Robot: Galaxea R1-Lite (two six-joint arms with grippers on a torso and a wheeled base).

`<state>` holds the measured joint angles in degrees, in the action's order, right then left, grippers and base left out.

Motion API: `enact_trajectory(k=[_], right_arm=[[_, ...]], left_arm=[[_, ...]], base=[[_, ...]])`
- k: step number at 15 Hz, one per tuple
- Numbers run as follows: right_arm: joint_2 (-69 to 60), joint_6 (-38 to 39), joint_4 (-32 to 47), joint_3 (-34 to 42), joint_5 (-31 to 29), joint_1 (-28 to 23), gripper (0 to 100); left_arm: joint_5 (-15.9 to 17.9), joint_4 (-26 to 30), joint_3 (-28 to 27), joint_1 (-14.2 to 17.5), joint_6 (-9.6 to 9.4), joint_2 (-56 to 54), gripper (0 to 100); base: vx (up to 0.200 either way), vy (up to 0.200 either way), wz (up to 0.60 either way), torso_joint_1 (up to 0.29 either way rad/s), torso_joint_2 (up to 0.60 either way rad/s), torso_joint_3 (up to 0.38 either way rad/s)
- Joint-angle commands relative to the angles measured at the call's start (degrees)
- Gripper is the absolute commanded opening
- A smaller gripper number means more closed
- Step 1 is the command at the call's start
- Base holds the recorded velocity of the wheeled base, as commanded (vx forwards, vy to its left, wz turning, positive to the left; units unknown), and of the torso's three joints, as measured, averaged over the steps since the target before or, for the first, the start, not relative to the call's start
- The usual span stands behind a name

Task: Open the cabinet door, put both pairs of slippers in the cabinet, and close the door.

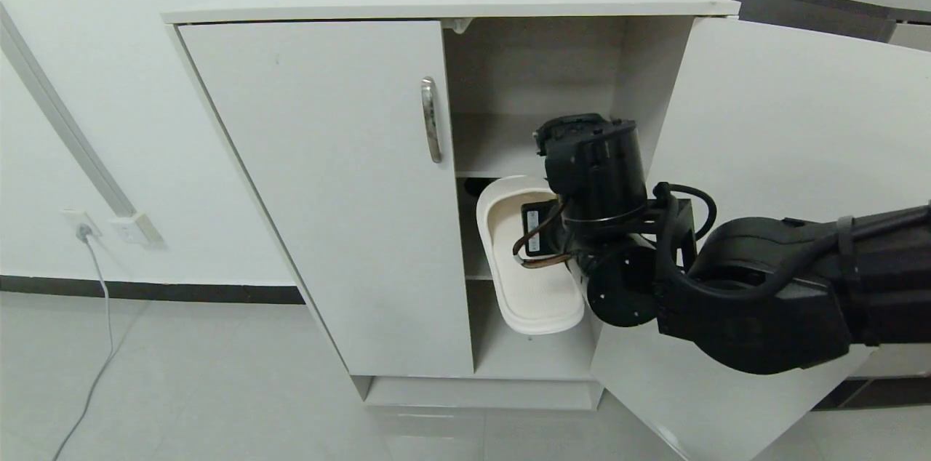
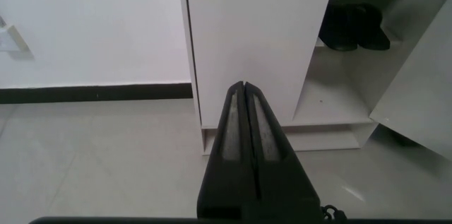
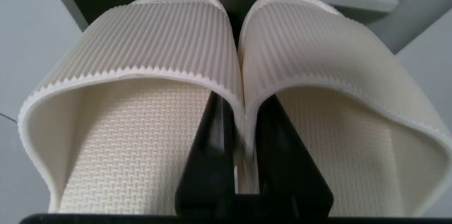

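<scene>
Pinching the white slippers (image 3: 134, 118) in the right gripper (image 3: 240, 121) at the centre of the right wrist view, squeezing the pair's two touching inner side walls between the black fingers (image 3: 208, 160), with one finger lying inside each slipper under its ribbed strap. Holding the pair tilted at the middle of the head view, in the open right half of the cabinet (image 1: 313, 192), upper end reaching inward, lower end hanging before the bottom compartment. Hovering the left gripper (image 2: 244, 86) above the floor (image 2: 106, 160) at lower centre of the left wrist view, fingers pressed flat together, gripping nothing. Showing black slippers (image 2: 353, 27) at that view's upper right, sitting inside the cabinet. Leaving the right door (image 1: 785, 155) swung open at the head view's right and the left door (image 1: 327, 185) shut
</scene>
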<state>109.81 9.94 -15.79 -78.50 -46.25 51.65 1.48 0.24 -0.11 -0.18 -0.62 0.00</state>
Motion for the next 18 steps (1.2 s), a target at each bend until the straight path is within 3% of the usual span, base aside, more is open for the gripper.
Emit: enact_trajectory(k=[1, 12, 18], right_arm=[[0.1, 0.0, 1.5, -3.1, 0.0, -0.1, 0], [2.2, -1.0, 1.8, -6.2, 0.0, -0.9, 0], [1.8, -1.0, 1.5, -6.0, -0.1, -0.9, 0]], left_arm=[[0.0, 0.0, 0.0, 0.0, 0.01, 0.0, 0], [0.0, 0.0, 0.0, 0.0, 0.01, 0.0, 0], [0.0, 0.0, -0.1, 0.0, 0.01, 0.0, 0]], base=[[0.0, 0.0, 0.0, 0.0, 0.0, 0.0], [0.0, 0.0, 0.0, 0.0, 0.0, 0.0], [0.2, 0.0, 0.0, 0.002, 0.0, 0.002]])
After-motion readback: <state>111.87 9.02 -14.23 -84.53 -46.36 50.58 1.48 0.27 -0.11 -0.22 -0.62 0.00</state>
